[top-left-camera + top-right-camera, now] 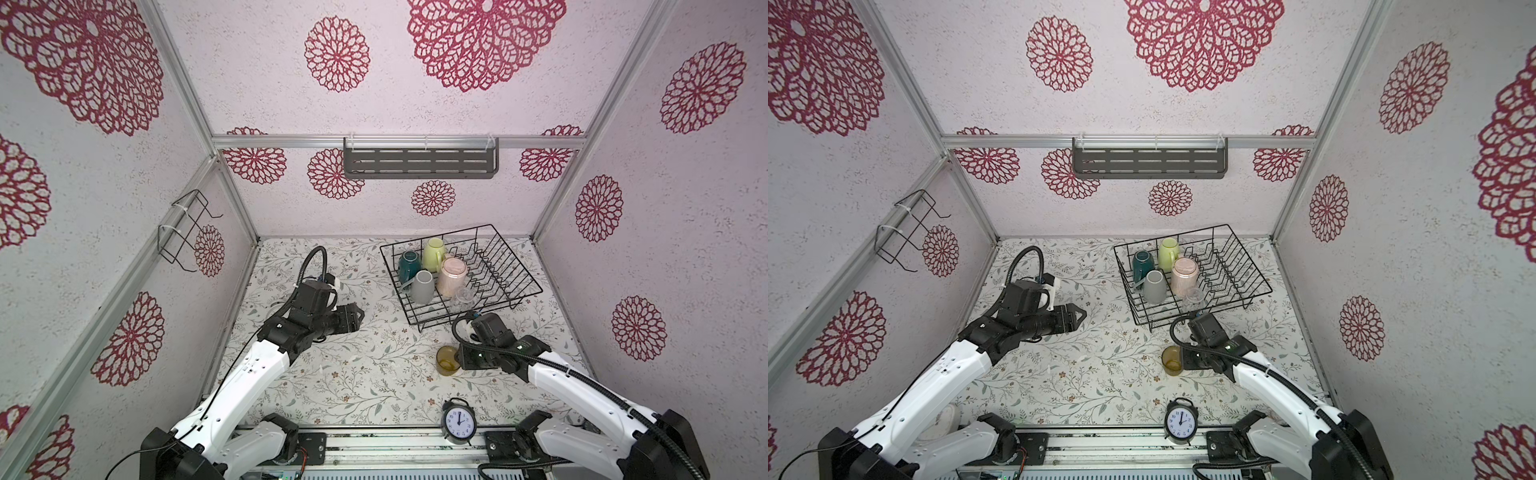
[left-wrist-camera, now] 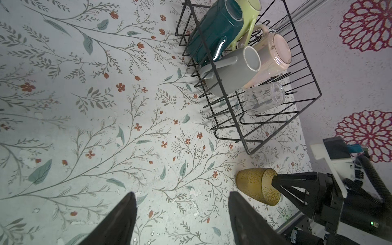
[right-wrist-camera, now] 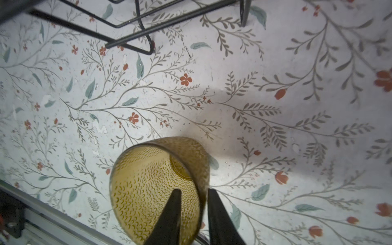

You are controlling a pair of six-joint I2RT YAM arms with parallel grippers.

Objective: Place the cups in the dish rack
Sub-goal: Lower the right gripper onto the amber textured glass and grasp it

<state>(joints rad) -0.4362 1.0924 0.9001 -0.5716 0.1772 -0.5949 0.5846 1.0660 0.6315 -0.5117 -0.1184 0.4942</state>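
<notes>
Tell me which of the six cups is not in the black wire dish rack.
The amber textured glass tumbler: it stands on the floral tabletop, rim between the right hand's closing fingers; the other five sit inside the black wire dish rack.

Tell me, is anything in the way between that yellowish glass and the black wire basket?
Nothing lies on the table between the amber glass tumbler and the dish rack. The right gripper is closing on the tumbler's wall. Only the rack's raised near side must be cleared, with the small clear glass just behind it.
</notes>
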